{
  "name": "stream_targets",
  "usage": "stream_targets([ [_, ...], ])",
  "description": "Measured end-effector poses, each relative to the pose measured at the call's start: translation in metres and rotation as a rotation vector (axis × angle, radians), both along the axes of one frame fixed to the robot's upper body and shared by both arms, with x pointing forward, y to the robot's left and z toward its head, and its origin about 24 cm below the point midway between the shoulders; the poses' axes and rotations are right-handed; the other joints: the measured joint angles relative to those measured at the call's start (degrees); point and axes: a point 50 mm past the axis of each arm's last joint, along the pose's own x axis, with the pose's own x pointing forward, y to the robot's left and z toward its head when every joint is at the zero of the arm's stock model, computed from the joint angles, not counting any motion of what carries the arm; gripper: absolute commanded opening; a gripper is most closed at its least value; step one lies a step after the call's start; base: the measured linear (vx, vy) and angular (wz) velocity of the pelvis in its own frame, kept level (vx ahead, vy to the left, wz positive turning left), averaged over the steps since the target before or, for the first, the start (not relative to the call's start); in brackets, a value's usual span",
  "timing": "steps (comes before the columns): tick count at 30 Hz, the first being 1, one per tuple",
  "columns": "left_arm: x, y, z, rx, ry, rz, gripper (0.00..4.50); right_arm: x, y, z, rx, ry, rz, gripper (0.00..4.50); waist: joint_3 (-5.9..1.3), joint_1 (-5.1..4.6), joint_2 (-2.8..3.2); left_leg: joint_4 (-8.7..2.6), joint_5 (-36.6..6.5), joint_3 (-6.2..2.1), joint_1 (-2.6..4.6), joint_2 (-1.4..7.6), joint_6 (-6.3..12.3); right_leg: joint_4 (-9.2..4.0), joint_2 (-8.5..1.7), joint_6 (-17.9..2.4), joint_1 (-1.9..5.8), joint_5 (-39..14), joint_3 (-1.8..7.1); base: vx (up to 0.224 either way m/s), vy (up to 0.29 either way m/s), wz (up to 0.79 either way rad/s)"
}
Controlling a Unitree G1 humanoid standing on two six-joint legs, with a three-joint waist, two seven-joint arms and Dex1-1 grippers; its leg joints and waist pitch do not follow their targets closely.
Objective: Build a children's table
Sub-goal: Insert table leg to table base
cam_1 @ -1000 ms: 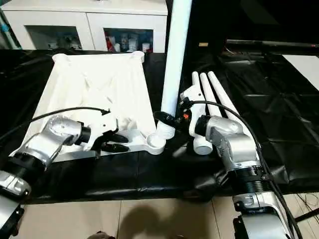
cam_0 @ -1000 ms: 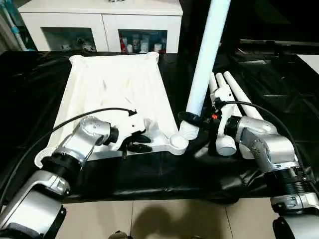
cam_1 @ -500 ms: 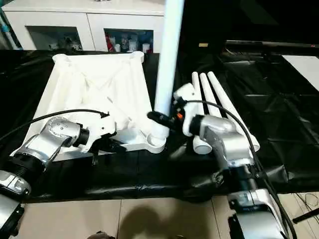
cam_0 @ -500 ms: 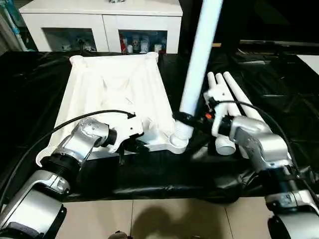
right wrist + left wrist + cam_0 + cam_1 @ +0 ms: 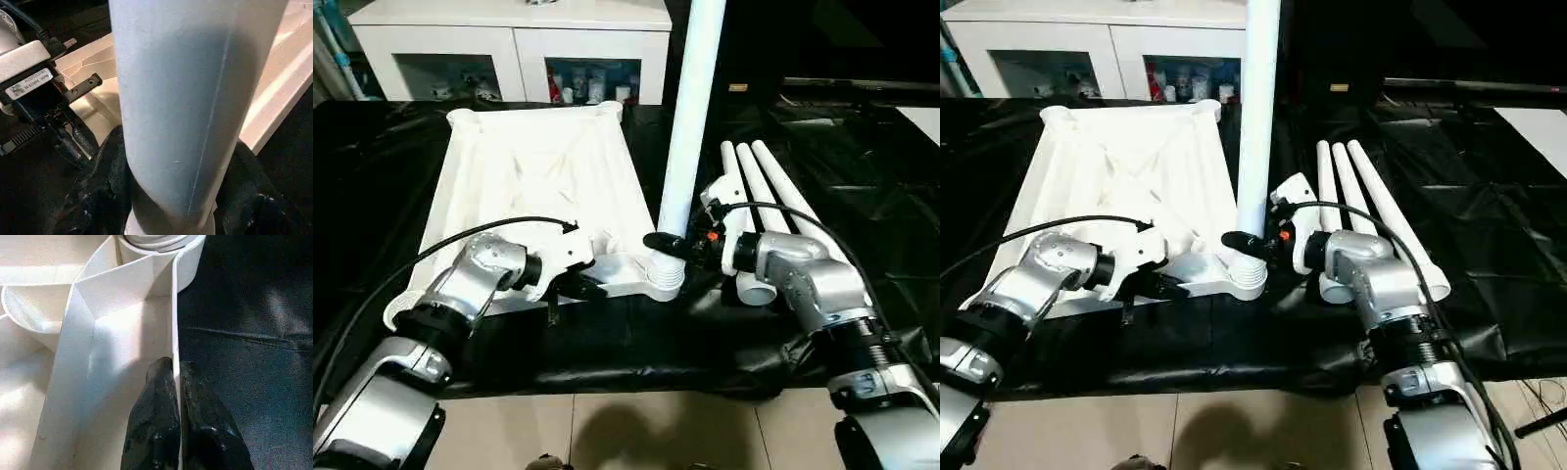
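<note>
White plastic, the upside-down tabletop (image 5: 533, 181) lay on the black-covered worktop (image 5: 626, 338). At its near edge, the left fingers (image 5: 168, 396) pinched the thin rim. At its near corner socket (image 5: 663, 281), the right fingers (image 5: 668, 242) clamped an upright leg (image 5: 690, 127). Beside it lay three spare legs (image 5: 766, 201). Behind it stood a white cabinet (image 5: 514, 44).

place: looking like a home room | evidence: white glass-door cabinet (image 5: 514, 44) holding small items, beige tiled floor (image 5: 636, 431) showing
</note>
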Motion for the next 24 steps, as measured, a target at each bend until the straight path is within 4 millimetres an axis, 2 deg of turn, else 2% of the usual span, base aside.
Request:
stream_targets([
  [17,-0.0075,0.0084,-0.002,-0.046,-0.025,0.026,0.0,0.0044,0.0057,-0.0026,0.013,0.007,0.026,1.85,-0.09,-1.21,-0.24,-0.05,0.0,0.03,0.0,-0.01,0.01,-0.04,-0.01,0.04,0.0,-0.03,0.01,0.0,0.0,0.0],
  [24,-0.0075,0.009,-0.0021,-0.041,-0.026,0.027,0.0,0.0066,0.0043,-0.0065,0.059,0.042,0.0,1.85,-0.18,-1.31,-0.39,-0.07,0.0,0.04,0.01,-0.01,0.01,-0.05,-0.01,0.03,0.0,-0.03,0.01,0.0,0.0,0.0],
])
